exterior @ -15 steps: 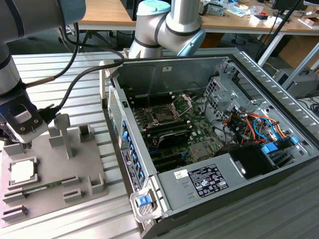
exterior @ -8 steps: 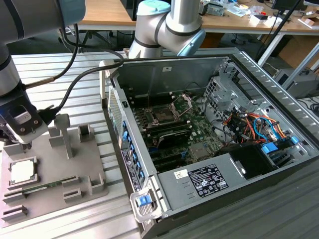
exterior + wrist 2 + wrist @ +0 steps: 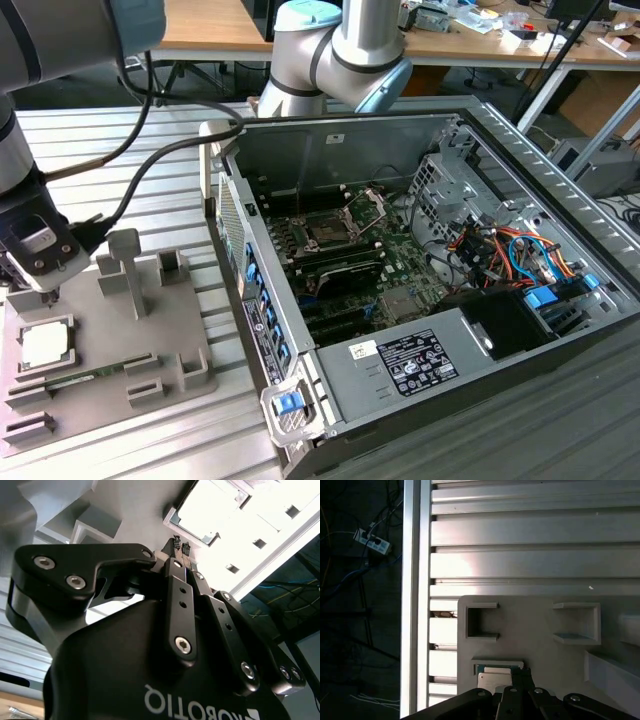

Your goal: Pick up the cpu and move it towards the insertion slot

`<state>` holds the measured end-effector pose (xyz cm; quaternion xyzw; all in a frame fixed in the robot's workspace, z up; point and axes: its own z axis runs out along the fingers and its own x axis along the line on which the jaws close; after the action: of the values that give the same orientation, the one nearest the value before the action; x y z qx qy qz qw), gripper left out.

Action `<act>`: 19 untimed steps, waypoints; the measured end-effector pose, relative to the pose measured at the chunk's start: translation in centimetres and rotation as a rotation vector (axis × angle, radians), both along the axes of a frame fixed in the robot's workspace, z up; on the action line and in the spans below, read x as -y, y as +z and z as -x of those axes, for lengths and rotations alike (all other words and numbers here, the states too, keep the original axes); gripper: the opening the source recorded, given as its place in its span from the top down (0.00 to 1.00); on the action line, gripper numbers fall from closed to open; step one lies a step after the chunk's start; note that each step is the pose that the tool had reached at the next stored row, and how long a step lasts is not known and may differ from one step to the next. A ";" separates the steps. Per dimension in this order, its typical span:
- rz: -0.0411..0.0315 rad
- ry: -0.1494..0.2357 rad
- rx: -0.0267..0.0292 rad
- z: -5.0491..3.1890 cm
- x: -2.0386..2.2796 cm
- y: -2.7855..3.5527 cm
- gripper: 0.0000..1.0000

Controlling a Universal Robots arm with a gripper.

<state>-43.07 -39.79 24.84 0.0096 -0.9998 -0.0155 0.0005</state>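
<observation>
Well, the cpu (image 3: 47, 345) lies flat in a recess of the grey tray (image 3: 97, 320), on the tray's side away from the open computer case (image 3: 480, 150). My gripper (image 3: 47, 293) hangs over the tray just by the cpu's edge, fingertips (image 3: 176, 543) drawn together with nothing between them. The insertion slot (image 3: 326, 232) sits inside the case, well apart from the tray.
</observation>
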 end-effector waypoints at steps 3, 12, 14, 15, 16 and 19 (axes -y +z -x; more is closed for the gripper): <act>0.0002 0.000 0.0000 0.12 0.13 -0.07 0.89; 0.0001 0.000 0.0001 0.19 0.82 -0.29 0.89; 0.0001 0.000 0.0002 0.19 0.93 -0.37 0.89; 0.0001 0.000 0.0001 0.19 0.97 -0.39 0.89; 0.0001 0.000 0.0000 0.19 0.99 -0.40 0.89; 0.0001 0.000 0.0000 0.19 1.12 -0.49 0.89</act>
<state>-43.26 -40.90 24.35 0.0096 -0.9998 -0.0154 0.0004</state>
